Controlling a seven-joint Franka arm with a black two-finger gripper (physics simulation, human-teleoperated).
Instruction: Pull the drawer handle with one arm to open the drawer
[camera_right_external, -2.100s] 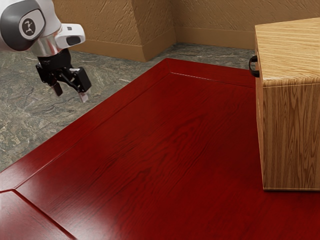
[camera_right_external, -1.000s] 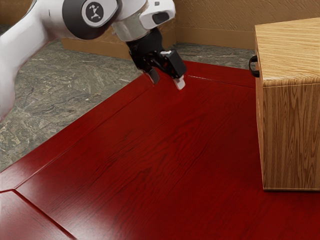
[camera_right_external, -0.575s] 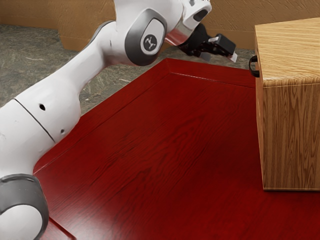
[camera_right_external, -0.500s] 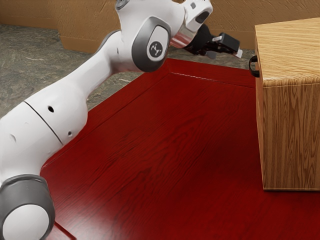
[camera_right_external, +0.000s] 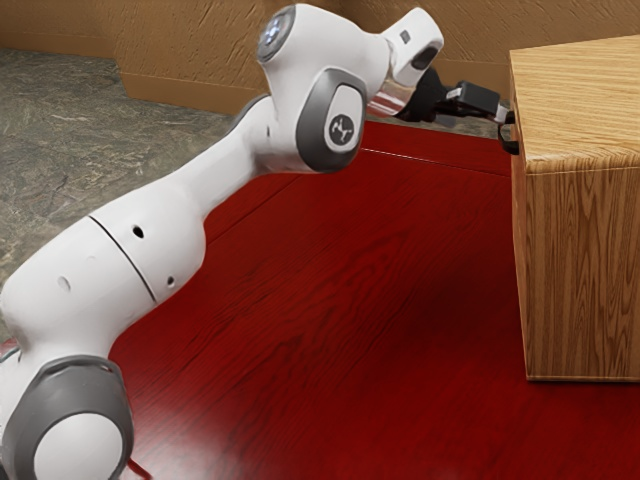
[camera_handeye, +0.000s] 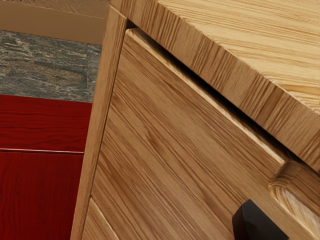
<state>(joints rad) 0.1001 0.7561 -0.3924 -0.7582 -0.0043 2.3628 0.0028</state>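
"Just beyond the gripper (camera_right_external: 500, 106), slightly lower, sits the black handle (camera_right_external: 508, 133) on the drawer front (camera_handeye: 170, 150), which looks shut. What could go wrong?"

"It could ride over the handle, coming in high — or bump the cabinet (camera_right_external: 580, 250). Gripper apart or together? I can't tell. The arm (camera_right_external: 200, 220) stretches nearly level across the desk (camera_right_external: 350, 330), wrist aimed at the cabinet."

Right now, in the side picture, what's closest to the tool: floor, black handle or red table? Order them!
1. Handle: right at the tool, on the cabinet.
2. Table: underneath the tool.
3. Floor: past the table's edge, lower down.
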